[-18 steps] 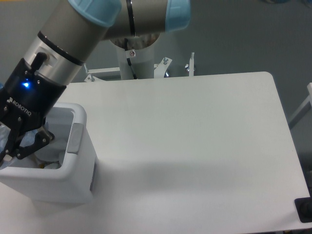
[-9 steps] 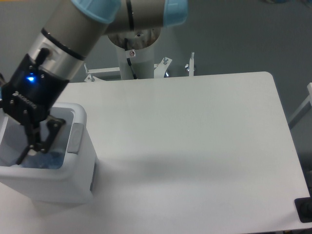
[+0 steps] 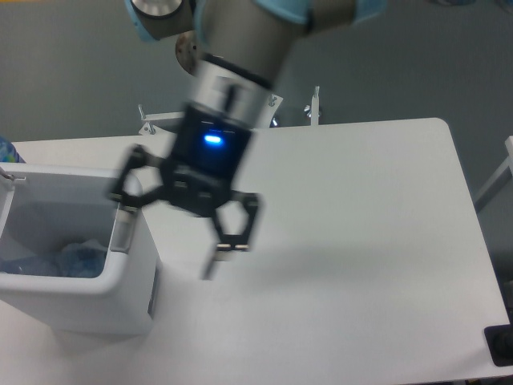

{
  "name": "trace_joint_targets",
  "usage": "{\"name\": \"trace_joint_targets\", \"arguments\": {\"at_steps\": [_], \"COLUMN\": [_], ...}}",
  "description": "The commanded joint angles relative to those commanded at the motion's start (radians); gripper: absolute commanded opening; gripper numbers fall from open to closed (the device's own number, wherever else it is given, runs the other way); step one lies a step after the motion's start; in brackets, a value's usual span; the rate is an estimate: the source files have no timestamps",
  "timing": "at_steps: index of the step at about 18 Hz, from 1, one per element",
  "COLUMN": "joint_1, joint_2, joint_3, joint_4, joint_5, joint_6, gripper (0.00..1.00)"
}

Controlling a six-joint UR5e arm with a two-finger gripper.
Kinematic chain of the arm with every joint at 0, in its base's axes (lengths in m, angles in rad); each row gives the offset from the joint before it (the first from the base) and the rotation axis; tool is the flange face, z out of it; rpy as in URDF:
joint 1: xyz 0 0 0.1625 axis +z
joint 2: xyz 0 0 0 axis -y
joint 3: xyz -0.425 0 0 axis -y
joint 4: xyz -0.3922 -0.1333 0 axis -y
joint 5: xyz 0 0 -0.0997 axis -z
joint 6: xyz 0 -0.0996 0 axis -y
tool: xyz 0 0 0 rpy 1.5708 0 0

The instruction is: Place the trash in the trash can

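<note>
The trash can [image 3: 80, 309], a boxy white bin with a grey tab [image 3: 122, 228], stands at the table's left front. Inside it lies the trash [image 3: 78, 258], crumpled clear bluish plastic on the bin's floor. I cannot tell separate pieces apart in there. My gripper [image 3: 170, 234] hangs blurred just right of the bin, above the table. Its fingers [image 3: 232, 228] are spread wide and it is open, with nothing between them.
The white table [image 3: 345, 216] stretches to the right. The arm's white base post [image 3: 226, 108] and metal brackets [image 3: 313, 104] stand behind the far edge. A black block [image 3: 501, 346] sits at the front right corner. Something blue [image 3: 4, 151] shows at the left border.
My gripper has moved away from over the bin and swung right over the table. The bluish plastic stays in the bin, with the fingers still spread and empty.
</note>
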Motion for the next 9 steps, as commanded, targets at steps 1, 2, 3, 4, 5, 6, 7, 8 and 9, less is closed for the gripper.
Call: {"name": "trace_joint_targets", "arguments": {"at_steps": [1,2,3,4,5,6,7,8,9], "joint_1": [0.028,0.054,0.077,0.097,0.108,0.115,0.12,0.126,0.128], "joint_2": [0.0,0.002,0.0,0.0,0.0,-0.003,-0.008,-0.011,-0.015], "joint_3": [-0.026,-0.051,-0.068,-0.083,-0.092,-0.095,-0.101,-0.112,-0.126], "joint_4": [0.0,0.0,0.0,0.0,-0.002,-0.002,-0.003,-0.003,-0.005], "joint_5": [0.0,0.0,0.003,0.023,0.066,0.127,0.194,0.26,0.317], "joint_6": [0.038,0.072,0.106,0.132,0.157,0.187,0.229,0.273,0.314], "gripper": [1.0,1.0,1.0,1.0,1.0,1.0,1.0,1.0,1.0]}}
